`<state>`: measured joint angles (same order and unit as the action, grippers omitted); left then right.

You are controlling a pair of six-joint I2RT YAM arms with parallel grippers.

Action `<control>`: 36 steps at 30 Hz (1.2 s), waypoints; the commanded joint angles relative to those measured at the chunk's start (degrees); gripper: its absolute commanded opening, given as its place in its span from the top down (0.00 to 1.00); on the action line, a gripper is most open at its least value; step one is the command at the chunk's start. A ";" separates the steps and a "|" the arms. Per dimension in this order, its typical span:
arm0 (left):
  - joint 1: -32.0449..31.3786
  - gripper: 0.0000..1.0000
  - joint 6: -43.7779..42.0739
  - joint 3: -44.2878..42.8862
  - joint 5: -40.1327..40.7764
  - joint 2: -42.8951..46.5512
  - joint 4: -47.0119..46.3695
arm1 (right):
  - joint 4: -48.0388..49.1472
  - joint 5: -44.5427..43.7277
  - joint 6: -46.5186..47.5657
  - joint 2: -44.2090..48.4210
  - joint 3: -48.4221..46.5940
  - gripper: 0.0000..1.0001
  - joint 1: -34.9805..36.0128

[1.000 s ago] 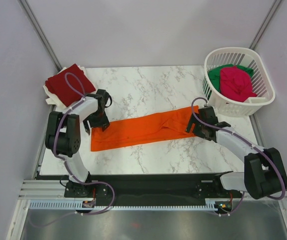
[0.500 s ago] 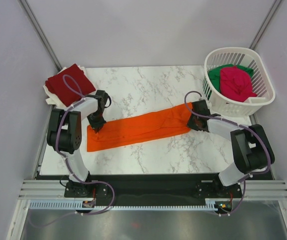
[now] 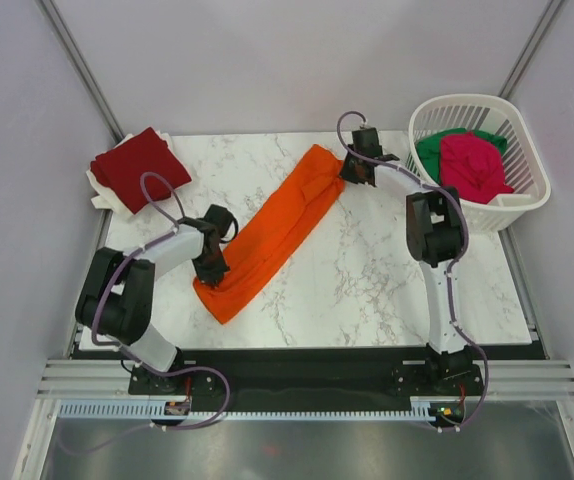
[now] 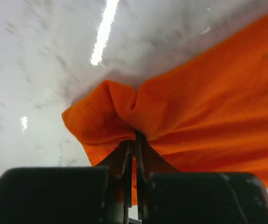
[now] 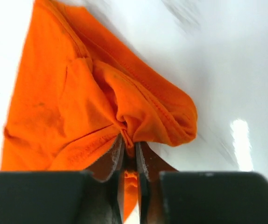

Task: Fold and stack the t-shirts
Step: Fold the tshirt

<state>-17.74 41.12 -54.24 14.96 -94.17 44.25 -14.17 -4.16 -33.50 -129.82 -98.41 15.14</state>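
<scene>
Orange t-shirt [image 3: 272,232] lies folded into a long narrow strip, running diagonally across the marble table [image 3: 387,270] from near-left to far-right. Left gripper [image 3: 211,268] is at the strip's near-left end, its jaws pinched tight on a bunched corner of the cloth; the left wrist view shows the fabric puckering into the closed tips [image 4: 134,144]. Right gripper [image 3: 355,170] is at the far end, arm stretched out, its jaws clamped on a gathered hem fold [image 5: 130,149]. Dark red t-shirt [image 3: 137,168] sits folded at the far-left corner of the table with something white under it, can't tell what. The white lattice basket [image 3: 467,216] at far right holds the magenta t-shirt [image 3: 472,165] on top of the green t-shirt [image 3: 432,150], both crumpled.
</scene>
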 commanded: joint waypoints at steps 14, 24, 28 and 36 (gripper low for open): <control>-33.68 0.09 22.69 -3.59 -32.46 1.62 -14.54 | -0.59 8.58 14.58 -4.18 -25.10 0.02 -1.95; -37.19 0.00 19.18 -11.40 -25.80 11.28 -3.33 | -2.88 6.51 5.65 24.77 11.37 0.02 -5.21; -39.30 0.00 16.01 -16.51 -12.62 15.76 4.87 | -0.25 9.43 3.00 34.26 30.15 0.02 -1.79; -38.95 0.08 10.64 -6.50 3.40 8.93 -0.29 | 3.53 17.26 -0.96 51.06 50.58 0.04 8.06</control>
<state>-56.62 56.23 -64.45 8.88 -79.42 44.42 -14.50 9.17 -31.48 -86.19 -51.40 22.44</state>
